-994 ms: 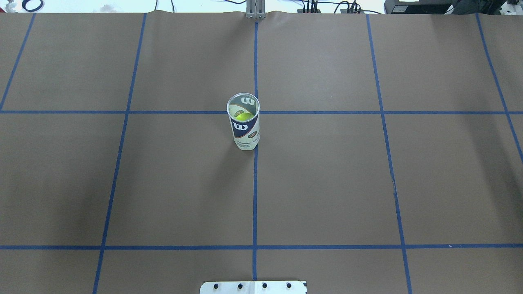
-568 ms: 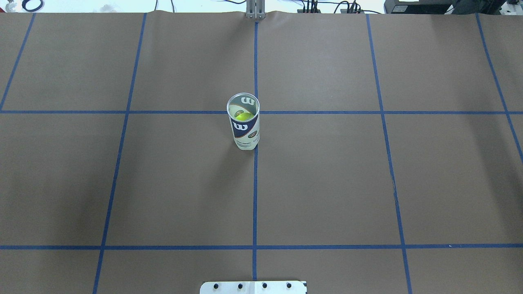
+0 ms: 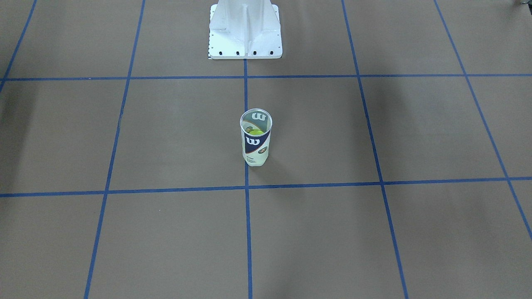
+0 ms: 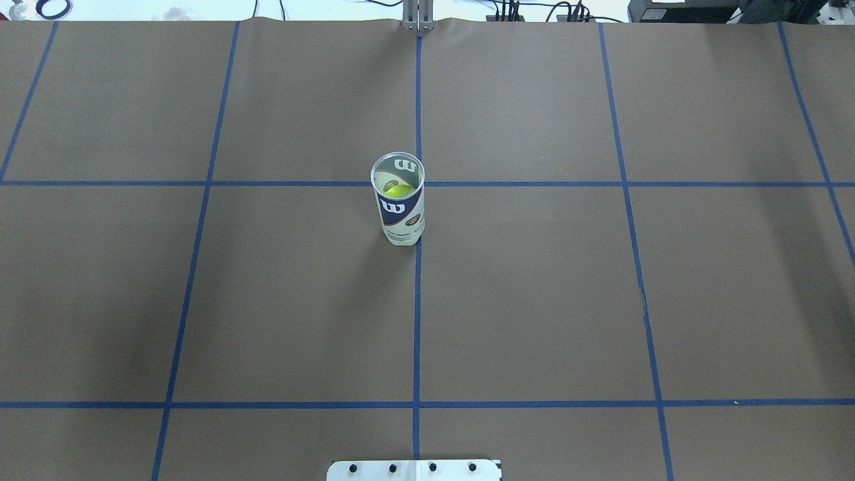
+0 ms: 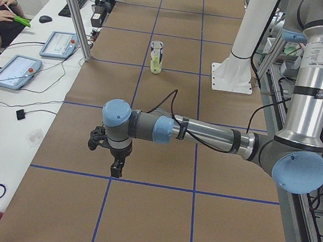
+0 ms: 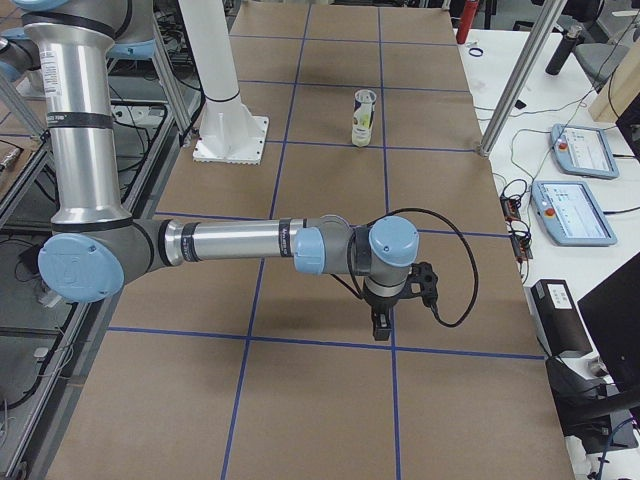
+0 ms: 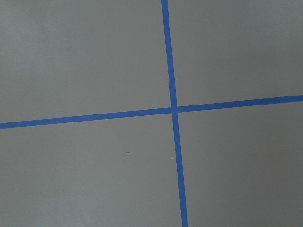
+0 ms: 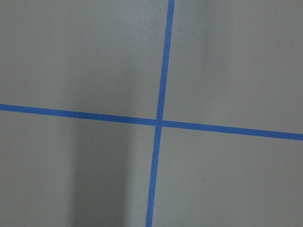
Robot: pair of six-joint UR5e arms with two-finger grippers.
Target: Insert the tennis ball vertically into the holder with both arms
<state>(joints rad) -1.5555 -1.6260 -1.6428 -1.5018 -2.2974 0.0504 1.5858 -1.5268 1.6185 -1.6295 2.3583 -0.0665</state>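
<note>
Across the bench [image 3: 166, 133], the holder [image 3: 256, 143] stands upright near the middle with its mouth open. Its foot is just beside the centre tape line [image 3: 248, 232]. A yellow-green tennis ball [image 3: 258, 132] shows inside it through the open mouth. My white pedestal [image 3: 245, 29] is at 12 o'clock from the holder, well apart.

From overhead, the holder sits just on the 9 o'clock side of the centre line, with the pedestal's edge at 6 o'clock.

From the end on my left, my left arm [image 5: 206, 136] reaches out low and level. My left claw [image 5: 115, 168] hangs pointing down over the bench. I cannot tell whether it is open or closed. The holder is well apart from it, toward 12 o'clock.

From the other end, my right arm [image 6: 240, 243] lies out the same way and my right claw [image 6: 380, 326] points down near a tape line. I cannot tell its state either. The holder stands far off at 12 o'clock.

Each wrist view shows brown bench and a crossing of blue tape.
</note>
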